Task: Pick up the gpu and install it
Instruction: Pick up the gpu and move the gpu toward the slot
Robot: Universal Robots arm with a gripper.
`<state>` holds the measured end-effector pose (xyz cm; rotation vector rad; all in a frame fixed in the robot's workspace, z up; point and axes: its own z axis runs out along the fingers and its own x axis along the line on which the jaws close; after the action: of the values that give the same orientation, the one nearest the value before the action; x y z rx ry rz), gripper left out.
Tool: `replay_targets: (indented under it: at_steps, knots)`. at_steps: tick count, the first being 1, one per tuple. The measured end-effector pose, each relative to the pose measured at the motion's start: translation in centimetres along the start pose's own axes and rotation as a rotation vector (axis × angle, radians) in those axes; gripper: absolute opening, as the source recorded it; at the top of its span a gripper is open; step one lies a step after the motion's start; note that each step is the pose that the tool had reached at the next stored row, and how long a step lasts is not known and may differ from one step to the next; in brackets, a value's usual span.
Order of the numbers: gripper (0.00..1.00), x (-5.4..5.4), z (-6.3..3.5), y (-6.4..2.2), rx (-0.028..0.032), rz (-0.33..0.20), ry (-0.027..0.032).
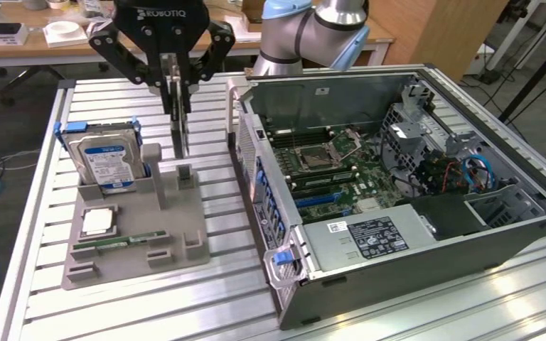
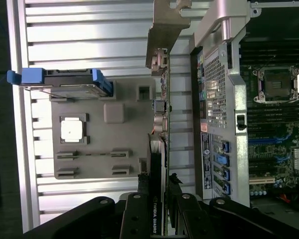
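Grips the gpu (image 1: 180, 124) edge-on in a narrowed hand (image 1: 178, 82), upright above the grey holder (image 1: 150, 238) on the tabletop (image 1: 207, 305), just beside the open computer case (image 1: 397, 284). Counts as picked up; not yet seated on the motherboard (image 1: 340, 160), leaving the install undone.

A robotics lab is indicated: a slotted aluminium workbench (image 1: 159, 305) is laid beneath the gripper (image 1: 180, 99), an opened computer case (image 1: 425, 284) is placed beside it, and cluttered wooden desks (image 1: 26, 48) are seen behind it.

Computer case (image 1: 254, 170) wall stands just beside gpu (image 1: 176, 106); interior open.
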<state>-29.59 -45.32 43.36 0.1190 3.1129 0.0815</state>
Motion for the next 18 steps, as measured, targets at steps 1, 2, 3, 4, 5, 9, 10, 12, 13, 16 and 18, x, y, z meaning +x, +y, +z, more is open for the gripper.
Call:
replay_targets:
  at_steps: [1, 2, 3, 4, 5, 9, 10, 12, 13, 16, 18]
  knots:
    - [0.26, -0.2, 0.01, 0.02, 0.0001, 0.000, 0.0000]
    - [0.26, -0.5, 0.01, 0.03, 0.0001, 0.000, 0.0001]
    - [0.26, -0.7, 0.02, 0.05, 0.0001, 0.000, 0.0001]
    - [0.26, -1.0, 0.02, 0.08, 0.0001, 0.000, 0.0003]
    - [0.26, -1.5, 0.03, 0.11, 0.0002, 0.000, 0.0007]
    - [0.26, -3.1, 0.08, 0.23, 0.0002, 0.000, 0.0020]
    - [0.26, -3.4, 0.09, 0.26, 0.0003, 0.000, 0.0023]
    - [0.26, -4.2, 0.11, 0.31, 0.0004, 0.000, 0.0032]
    - [0.26, -4.5, 0.12, 0.34, 0.0004, 0.000, 0.0037]
    - [0.26, -5.3, 0.14, 0.40, 0.0004, 0.000, 0.0046]
    - [0.26, -5.4, 0.15, 0.40, 0.0004, 0.000, 0.0045]
